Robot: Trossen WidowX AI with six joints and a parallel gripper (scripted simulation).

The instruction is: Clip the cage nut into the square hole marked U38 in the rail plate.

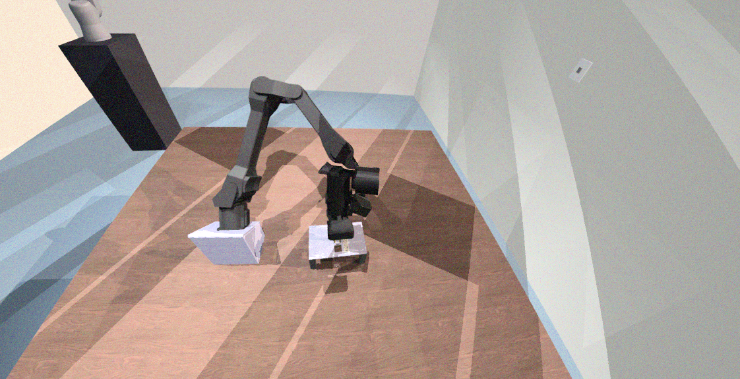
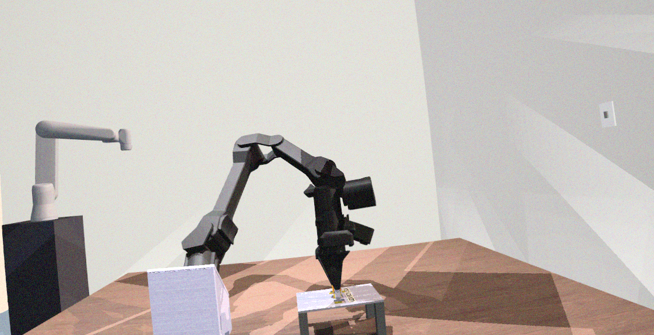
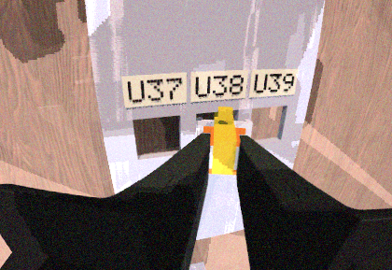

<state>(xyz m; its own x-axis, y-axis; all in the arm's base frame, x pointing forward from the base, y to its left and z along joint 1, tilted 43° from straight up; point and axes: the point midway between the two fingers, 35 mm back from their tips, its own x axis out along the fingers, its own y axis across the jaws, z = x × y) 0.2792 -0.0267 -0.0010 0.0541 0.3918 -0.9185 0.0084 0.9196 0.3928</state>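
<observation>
Standing on wooden tabletop (image 1: 217,293) (image 2: 439,291) — rail plate (image 1: 318,244) (image 2: 310,301) (image 3: 154,31); pale walls (image 1: 647,179) (image 2: 292,71) around.

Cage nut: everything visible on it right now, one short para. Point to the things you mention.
The cage nut (image 2: 333,291) (image 3: 224,148) has a yellow body with orange side pieces and a pale, flat part behind. Material unclear, perhaps painted metal or plastic. It's pinched between the claw's (image 2: 337,289) (image 3: 224,138) two black fingers, at the U38 hole (image 3: 203,116), partly covering it in the wrist view. Wing engagement and flange seating can't be made out.
</observation>
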